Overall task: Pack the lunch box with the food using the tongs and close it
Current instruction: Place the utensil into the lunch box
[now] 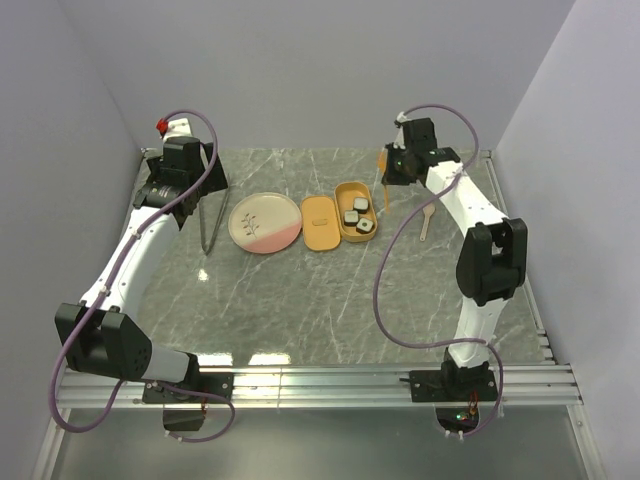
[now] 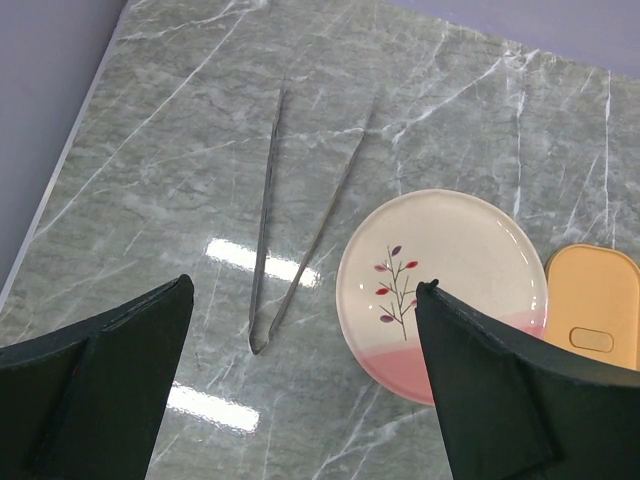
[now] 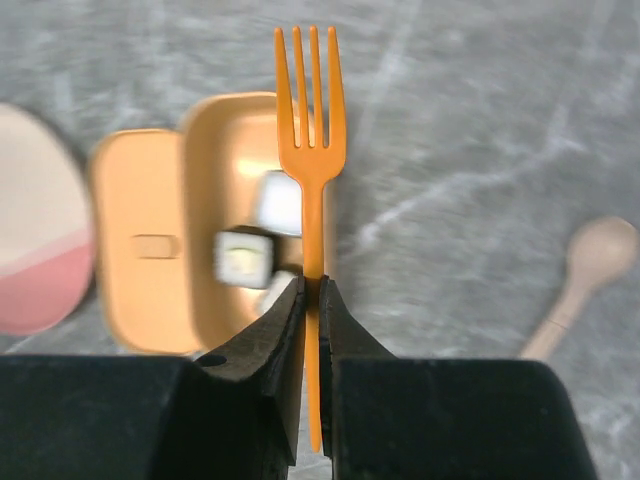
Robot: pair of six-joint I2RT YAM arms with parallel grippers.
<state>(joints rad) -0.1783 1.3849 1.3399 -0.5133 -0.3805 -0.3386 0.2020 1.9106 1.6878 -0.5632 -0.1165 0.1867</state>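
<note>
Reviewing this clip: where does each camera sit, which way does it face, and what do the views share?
Top external: high behind the bases, looking down on the table; left arm and right arm both show.
Left wrist: on the left arm, looking down at tongs and plate; open left gripper at the bottom edge.
Right wrist: on the right arm, looking along the fork pinched in the right gripper, box with food beyond.
Shared: plate and lid appear in all three.
</note>
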